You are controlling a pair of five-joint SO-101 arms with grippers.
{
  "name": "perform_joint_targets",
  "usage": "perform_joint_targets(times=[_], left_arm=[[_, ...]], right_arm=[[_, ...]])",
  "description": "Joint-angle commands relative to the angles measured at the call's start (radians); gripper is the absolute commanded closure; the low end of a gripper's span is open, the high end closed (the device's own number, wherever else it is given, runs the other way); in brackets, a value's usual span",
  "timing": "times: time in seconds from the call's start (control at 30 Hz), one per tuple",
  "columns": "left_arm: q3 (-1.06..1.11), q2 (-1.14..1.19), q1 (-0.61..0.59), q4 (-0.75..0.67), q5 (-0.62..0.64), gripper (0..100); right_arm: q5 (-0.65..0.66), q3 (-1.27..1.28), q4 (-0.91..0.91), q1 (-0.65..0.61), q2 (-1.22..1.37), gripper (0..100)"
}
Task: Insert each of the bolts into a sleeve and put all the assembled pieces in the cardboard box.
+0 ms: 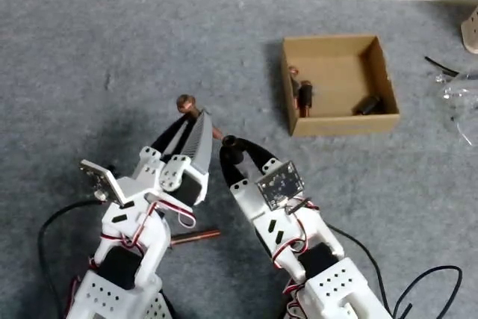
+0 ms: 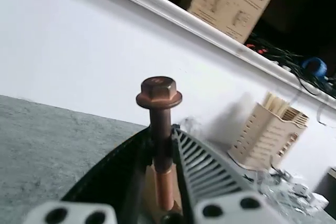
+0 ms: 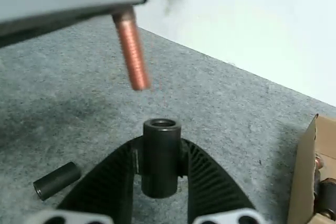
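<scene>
My left gripper (image 1: 196,119) is shut on a copper bolt (image 1: 187,103), gripped at mid shank, head up and threaded end pointing down toward the right arm. In the left wrist view the bolt (image 2: 159,119) stands upright between the fingers. My right gripper (image 1: 233,156) is shut on a black sleeve (image 1: 229,143), held upright with its bore facing up. In the right wrist view the bolt's threaded tip (image 3: 133,56) hangs just above and slightly to one side of the sleeve (image 3: 160,153), not touching it. The cardboard box (image 1: 343,123) sits to the back right with assembled pieces (image 1: 304,97) inside.
A second copper bolt (image 1: 196,237) lies on the grey mat between the arm bases. A loose black sleeve (image 3: 56,180) lies on the mat near the left gripper. Cables and clear plastic (image 1: 454,84) clutter the right edge beyond the box.
</scene>
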Motion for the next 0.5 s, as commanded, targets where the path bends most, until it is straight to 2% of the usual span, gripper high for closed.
perform_joint_targets(times=[0.0, 0.47], left_arm=[[0.019, -0.012, -0.013, -0.021, -0.005, 99], [0.019, -0.010, 0.053, -0.005, -0.003, 99]], right_arm=[[0.014, 0.097, -0.007, -0.013, -0.016, 99.4], [0.015, 0.097, -0.004, -0.013, -0.016, 99.4]])
